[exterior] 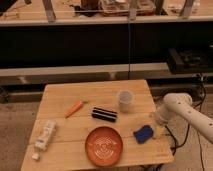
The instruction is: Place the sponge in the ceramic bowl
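Camera view, worktop (pixel 75 92) stock: sponge (pixel 143 133) lies flat on the wood just right of the bowl (pixel 104 145), apart from it and not in it. Bowl sits open and looks empty. Tool (pixel 159 129) is low at the sponge's right edge, placed, I judge, for a pick; wide or narrow I cannot tell. Cup (pixel 124 100) and black block (pixel 104 114) stand behind, off the route.
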Motion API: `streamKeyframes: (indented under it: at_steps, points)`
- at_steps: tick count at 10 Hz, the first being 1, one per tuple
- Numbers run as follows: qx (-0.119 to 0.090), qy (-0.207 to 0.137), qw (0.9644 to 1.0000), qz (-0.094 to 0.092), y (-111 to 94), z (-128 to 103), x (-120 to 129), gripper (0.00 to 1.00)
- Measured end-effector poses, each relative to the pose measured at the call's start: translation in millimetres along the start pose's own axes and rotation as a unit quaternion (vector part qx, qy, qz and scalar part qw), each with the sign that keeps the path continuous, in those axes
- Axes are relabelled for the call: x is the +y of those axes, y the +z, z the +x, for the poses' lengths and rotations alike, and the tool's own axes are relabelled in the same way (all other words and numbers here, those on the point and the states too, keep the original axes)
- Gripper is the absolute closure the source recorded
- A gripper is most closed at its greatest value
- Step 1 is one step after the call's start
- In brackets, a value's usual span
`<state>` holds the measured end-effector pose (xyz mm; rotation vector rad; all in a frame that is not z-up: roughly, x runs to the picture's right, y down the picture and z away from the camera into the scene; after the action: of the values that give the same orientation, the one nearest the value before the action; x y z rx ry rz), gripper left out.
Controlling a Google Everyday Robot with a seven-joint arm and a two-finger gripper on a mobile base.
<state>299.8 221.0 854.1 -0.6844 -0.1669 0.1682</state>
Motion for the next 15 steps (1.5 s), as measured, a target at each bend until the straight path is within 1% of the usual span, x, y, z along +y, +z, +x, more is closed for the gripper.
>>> streamKeyframes:
  at_steps: [1,2,6,7,8,9,10,11,12,13,14,15]
  points:
    - [-0.002,-0.001,1.0000,-0.001,-2.4,-1.6,0.7,0.26]
    - [-0.001,-0.002,1.0000,-0.002,-4.0,-1.0,1.1,0.21]
    - [0.004,-0.003,1.0000,-0.006,-7.0,1.4,3.2,0.20]
    - [0.005,-0.009,0.9999,-0.001,-9.3,-1.2,5.1,0.20]
    - [0.007,-0.031,0.9995,0.011,-15.8,-10.8,11.0,0.20]
    - [0.010,-0.061,0.9978,0.024,-26.5,-25.1,21.8,0.20]
    - [0.013,-0.085,0.9958,0.033,-36.3,-39.4,30.2,0.20]
    - [0.016,-0.125,0.9910,0.046,-49.0,-69.5,41.9,0.20]
    - [0.020,-0.158,0.9857,0.055,-57.3,-94.9,50.8,0.20]
    - [0.025,-0.193,0.9790,0.061,-66.1,-118.7,60.4,0.20]
    - [0.038,-0.233,0.9697,0.064,-71.3,-133.7,66.7,0.20]
    - [0.055,-0.278,0.9571,0.058,-73.3,-146.1,68.9,0.20]
